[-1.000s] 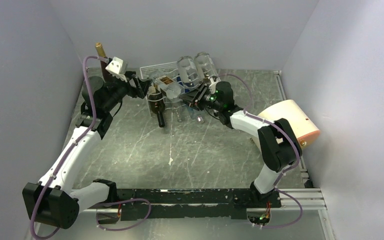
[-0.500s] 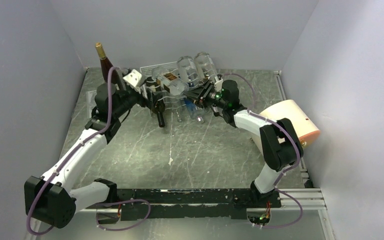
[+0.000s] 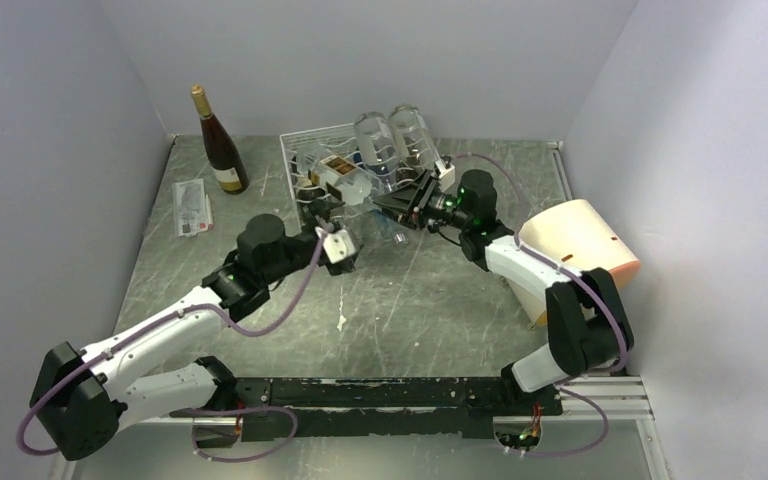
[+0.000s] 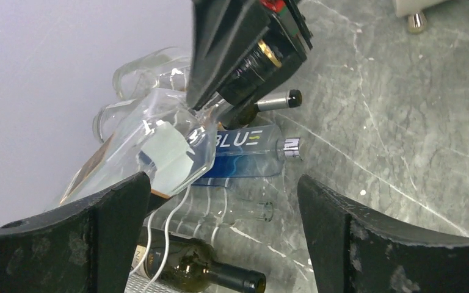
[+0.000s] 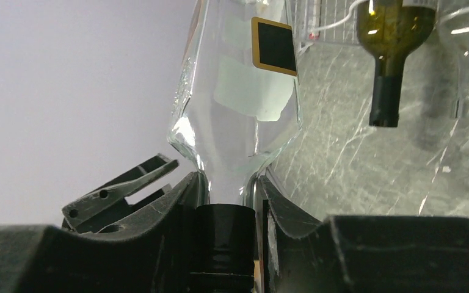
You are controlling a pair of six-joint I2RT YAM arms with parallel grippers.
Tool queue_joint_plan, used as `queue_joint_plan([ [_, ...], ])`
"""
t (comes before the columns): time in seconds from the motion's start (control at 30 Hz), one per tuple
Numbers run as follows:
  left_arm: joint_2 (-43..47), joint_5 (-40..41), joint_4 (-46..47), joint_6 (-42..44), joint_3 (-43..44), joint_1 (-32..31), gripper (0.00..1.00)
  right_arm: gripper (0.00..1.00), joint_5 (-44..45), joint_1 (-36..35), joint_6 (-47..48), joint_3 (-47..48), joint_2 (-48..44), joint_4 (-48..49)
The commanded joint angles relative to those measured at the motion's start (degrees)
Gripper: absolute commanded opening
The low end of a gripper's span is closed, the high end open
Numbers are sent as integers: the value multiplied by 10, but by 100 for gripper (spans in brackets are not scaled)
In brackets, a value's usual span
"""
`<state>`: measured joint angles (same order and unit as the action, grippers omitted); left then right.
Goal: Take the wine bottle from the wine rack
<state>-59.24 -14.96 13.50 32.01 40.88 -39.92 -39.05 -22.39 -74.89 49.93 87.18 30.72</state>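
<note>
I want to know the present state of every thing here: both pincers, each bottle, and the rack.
left pincer: open, empty.
right pincer: shut on the neck of the clear bottle.
clear bottle: tilted, cap on.
wine rack: holds several bottles.
wine bottle: standing upright, off the rack.
green bottle: on its side, neck pointing out of the rack.
blue bottle: on its side, cap on.

1 wine rack (image 3: 294, 148), 1 upright bottle (image 3: 222, 150), 1 square bottle (image 3: 344, 172), 2 arms (image 3: 160, 335)
</note>
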Motion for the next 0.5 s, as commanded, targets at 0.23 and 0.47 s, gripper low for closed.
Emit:
queue_joint_plan([
  [0.23,-36,207,47,150,12,-133,100,0,-44,14,29,-49,-152,-3],
  [0.47,-17,264,39,179,-10,-202,100,0,-62,18,77,-60,-197,-113],
])
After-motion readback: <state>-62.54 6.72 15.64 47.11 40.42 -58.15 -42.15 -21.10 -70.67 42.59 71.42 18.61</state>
